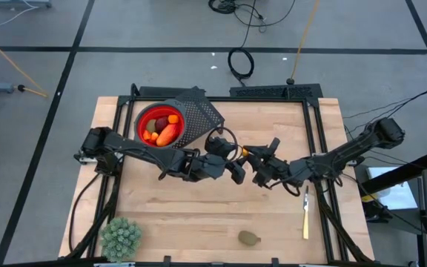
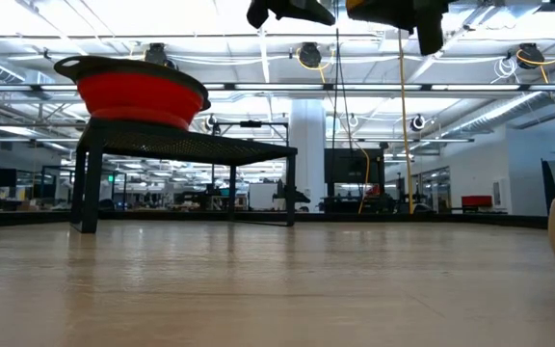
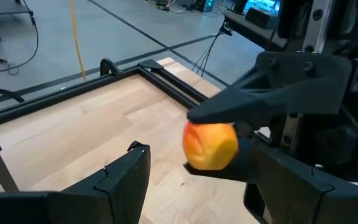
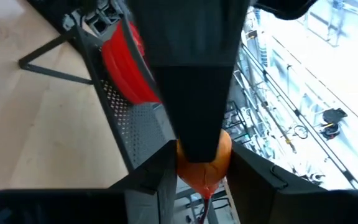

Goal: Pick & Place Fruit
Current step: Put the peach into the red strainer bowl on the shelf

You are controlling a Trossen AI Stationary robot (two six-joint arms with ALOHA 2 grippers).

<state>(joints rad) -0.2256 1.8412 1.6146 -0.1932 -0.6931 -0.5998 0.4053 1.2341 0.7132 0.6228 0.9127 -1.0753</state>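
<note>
My right claw (image 1: 252, 154) pinches an orange-yellow fruit (image 3: 211, 145) above mid-table. The fruit looks roundish, so I cannot tell its long axis or which way it points. My left claw (image 1: 232, 165) hangs just beside it on the nine o'clock side, fingers (image 3: 125, 174) spread wide and empty. At ten o'clock the red bowl (image 1: 147, 119) sits on a black mesh rack (image 1: 199, 111), holding several orange and red pieces and one dark one (image 1: 161, 123); the longest (image 1: 167, 134) lies from seven toward one o'clock. A brownish-green oval (image 1: 249, 237) lies at six o'clock near the table edge, its long axis from nine to three. A spiky plant (image 1: 121, 237) stands at eight o'clock.
</note>
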